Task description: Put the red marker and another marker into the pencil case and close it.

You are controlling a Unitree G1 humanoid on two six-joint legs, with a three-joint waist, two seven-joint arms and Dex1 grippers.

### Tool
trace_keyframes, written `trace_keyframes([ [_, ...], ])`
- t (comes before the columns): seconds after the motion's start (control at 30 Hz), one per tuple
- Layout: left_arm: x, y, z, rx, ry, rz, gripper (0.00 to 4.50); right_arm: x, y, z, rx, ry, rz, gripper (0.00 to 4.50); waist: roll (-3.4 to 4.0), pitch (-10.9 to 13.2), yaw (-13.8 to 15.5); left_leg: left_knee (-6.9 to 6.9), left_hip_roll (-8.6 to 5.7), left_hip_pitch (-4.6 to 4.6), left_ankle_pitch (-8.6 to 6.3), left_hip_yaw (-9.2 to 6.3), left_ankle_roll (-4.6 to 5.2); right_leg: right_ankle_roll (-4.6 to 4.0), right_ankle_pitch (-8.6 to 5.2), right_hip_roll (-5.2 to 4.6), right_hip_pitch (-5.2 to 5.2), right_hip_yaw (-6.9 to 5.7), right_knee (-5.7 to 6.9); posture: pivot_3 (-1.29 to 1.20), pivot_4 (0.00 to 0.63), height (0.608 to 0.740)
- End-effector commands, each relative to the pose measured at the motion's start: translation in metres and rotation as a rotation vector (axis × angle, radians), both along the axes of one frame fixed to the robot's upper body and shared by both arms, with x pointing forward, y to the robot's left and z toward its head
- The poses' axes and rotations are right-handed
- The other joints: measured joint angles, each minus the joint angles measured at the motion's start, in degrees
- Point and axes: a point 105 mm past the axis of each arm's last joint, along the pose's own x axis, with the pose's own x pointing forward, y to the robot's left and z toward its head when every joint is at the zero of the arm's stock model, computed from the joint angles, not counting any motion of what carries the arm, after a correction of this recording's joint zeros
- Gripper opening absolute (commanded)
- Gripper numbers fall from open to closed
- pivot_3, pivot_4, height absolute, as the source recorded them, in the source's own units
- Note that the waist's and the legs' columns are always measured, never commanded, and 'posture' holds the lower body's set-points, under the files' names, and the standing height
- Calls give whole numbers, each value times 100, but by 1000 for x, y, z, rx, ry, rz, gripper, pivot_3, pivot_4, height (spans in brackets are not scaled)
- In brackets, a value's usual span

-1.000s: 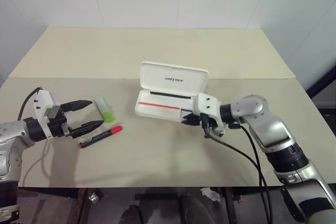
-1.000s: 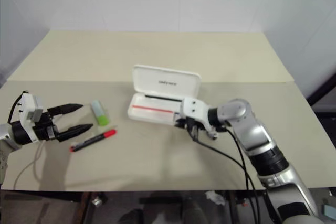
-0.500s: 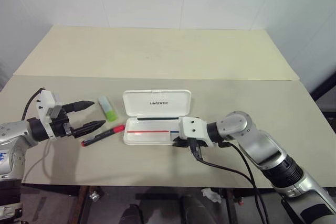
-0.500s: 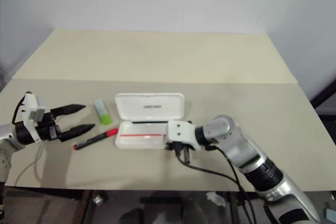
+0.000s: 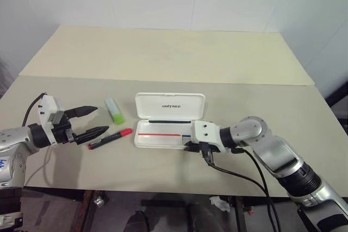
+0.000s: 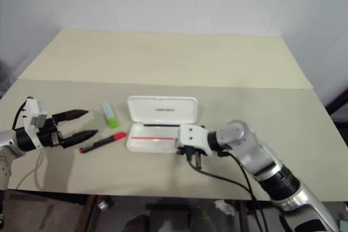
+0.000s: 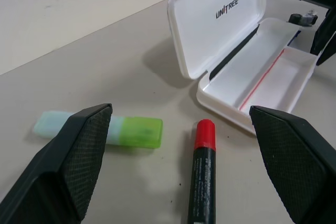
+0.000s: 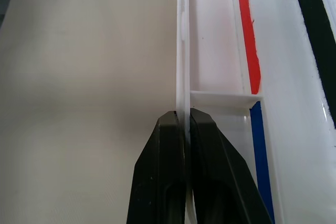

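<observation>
The right gripper (image 8: 184,124) has its two black fingers pinched tight on the thin front wall of the white hard-plastic pencil case (image 5: 163,134), at the case's right end beside the small divider. The left gripper (image 5: 93,120) hangs just above the beige table (image 5: 217,58) with its fingers spread wide and nothing between them, pointing toward the two markers that lie apart from it. There is one case, and it stands open: its hinged lid with rounded corners is raised upright behind the shallow tray, and the dark print on the inside of the lid reads "UNITREE". A thin red stripe and a shorter blue stripe run in line along the floor of the tray, and a black strip lies along the hinge side. There are two markers, both on the table to the left of the case and outside it. The slim red marker with a black barrel and bright red cap (image 5: 110,138) lies near the case's left end, cap toward it. The short lime-green highlighter with a paler translucent green cap (image 5: 114,110) lies just behind the red marker, not touching it.
</observation>
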Motion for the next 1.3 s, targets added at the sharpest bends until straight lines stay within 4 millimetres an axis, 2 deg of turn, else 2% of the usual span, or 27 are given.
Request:
trace_keyframes([
  [0.03,-1,-4,9,0,-47,-23,4500,1,-4,6,19,-38,-4,31,0,0,4,0,0,0,0,0,0,0,0,0,0,0,0,0,150,740],
  [0.2,0,-6,9,0,-48,-30,4500,0,-4,3,25,-37,-4,31,0,0,4,0,0,0,0,1,0,-1,0,0,0,0,0,0,150,740],
  [0.33,0,-6,9,0,-49,-33,4500,0,-2,4,51,-45,-2,1177,0,0,1,0,0,0,0,1,0,0,0,0,0,0,0,0,150,740],
  [0.53,0,-7,10,0,-50,-36,4500,-4,-2,10,86,-33,16,3319,0,0,4,1,0,0,0,1,0,0,0,0,0,0,0,0,150,740],
  [0.63,1,-8,9,0,-50,-37,4500,-1,-1,22,159,-62,16,4373,-1,0,2,1,0,0,0,1,0,0,0,0,0,0,0,0,150,740],
  [0.77,1,-8,9,-3,-52,-32,4500,-2,-3,41,248,-94,39,4474,-1,-1,4,2,0,1,0,1,0,0,0,0,1,-1,1,0,150,740],
  [0.97,2,-7,10,-14,-65,6,4500,-1,-18,53,276,-129,67,4474,-2,-1,7,2,0,0,0,1,0,1,0,0,2,0,0,0,150,740],
  [1.2,-4,3,-2,-14,-48,118,4500,14,-47,48,235,-164,-13,4474,-2,-1,-1,1,1,1,0,3,0,0,0,0,2,0,0,0,150,740],
  [1.3,-9,5,-11,-1,-2,138,4500,18,-53,48,238,-171,-44,4474,-2,-1,-4,3,1,1,0,3,0,0,0,-1,2,2,0,0,150,740],
])
